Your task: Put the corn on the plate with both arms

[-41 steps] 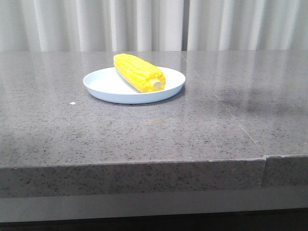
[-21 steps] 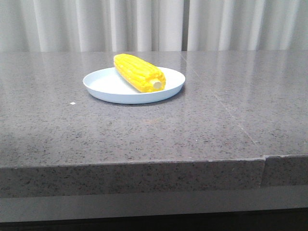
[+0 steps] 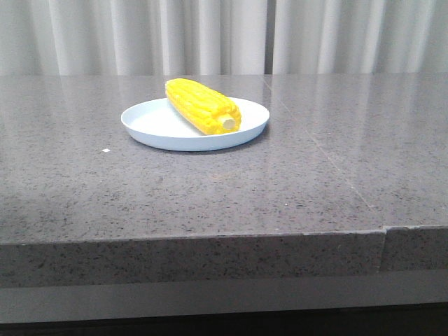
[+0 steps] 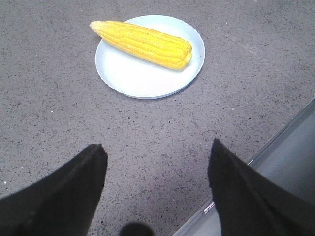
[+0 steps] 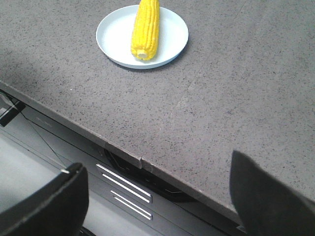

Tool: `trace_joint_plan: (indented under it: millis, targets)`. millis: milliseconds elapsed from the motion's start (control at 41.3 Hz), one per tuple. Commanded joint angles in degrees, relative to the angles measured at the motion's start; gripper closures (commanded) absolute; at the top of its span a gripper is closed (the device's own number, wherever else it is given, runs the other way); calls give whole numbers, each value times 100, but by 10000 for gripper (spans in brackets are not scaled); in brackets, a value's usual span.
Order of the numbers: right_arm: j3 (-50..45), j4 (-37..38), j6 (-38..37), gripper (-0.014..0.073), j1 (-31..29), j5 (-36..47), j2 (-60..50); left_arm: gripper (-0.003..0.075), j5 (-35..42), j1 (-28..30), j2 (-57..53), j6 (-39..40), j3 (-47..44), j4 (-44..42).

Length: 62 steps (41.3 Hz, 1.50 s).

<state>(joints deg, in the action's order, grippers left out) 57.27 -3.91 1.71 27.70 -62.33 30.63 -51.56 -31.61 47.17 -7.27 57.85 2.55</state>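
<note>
The yellow corn (image 3: pixel 202 105) lies across the pale blue-white plate (image 3: pixel 157 124) on the grey stone table, its pale cut stub toward the front right. It also shows in the left wrist view (image 4: pixel 142 44) on the plate (image 4: pixel 142 78) and in the right wrist view (image 5: pixel 145 28) on the plate (image 5: pixel 115 37). My left gripper (image 4: pixel 156 152) is open and empty, above the table short of the plate. My right gripper (image 5: pixel 158 169) is open and empty, back over the table's front edge. Neither gripper shows in the front view.
The table's front edge (image 5: pixel 123 155) has a seam (image 3: pixel 383 231) at the right. A dark frame with metal slots (image 5: pixel 125 189) lies below the edge. Pale curtains (image 3: pixel 224 35) hang behind the table. A small white speck (image 3: pixel 106 150) lies left of the plate.
A faint shadow on the table's right side has gone. Corn and plate have not moved.
</note>
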Motion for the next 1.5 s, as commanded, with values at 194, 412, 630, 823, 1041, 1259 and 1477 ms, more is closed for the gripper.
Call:
trace_joint_plan:
  millis: [194, 412, 630, 823, 1041, 1259, 1477]
  targets:
    - [122, 38, -26, 344, -9, 279, 37, 546, 370, -53, -31, 59, 161, 68]
    - [122, 38, -26, 691, -9, 279, 37, 721, 370, -53, -31, 59, 161, 68]
    - [122, 56, -26, 713, -9, 278, 37, 740, 370, -53, -31, 59, 161, 68]
    - [122, 51, -26, 713, -9, 277, 37, 740, 370, -53, -31, 59, 161, 68]
    - [122, 51, -26, 713, -9, 277, 37, 740, 370, -53, -31, 59, 161, 68]
    - [122, 51, -26, 713, -9, 271, 37, 740, 692, 233, -272, 41, -108, -330]
    - [122, 51, -26, 713, -9, 259, 37, 740, 2851, 1556, -1424, 41, -1712, -540]
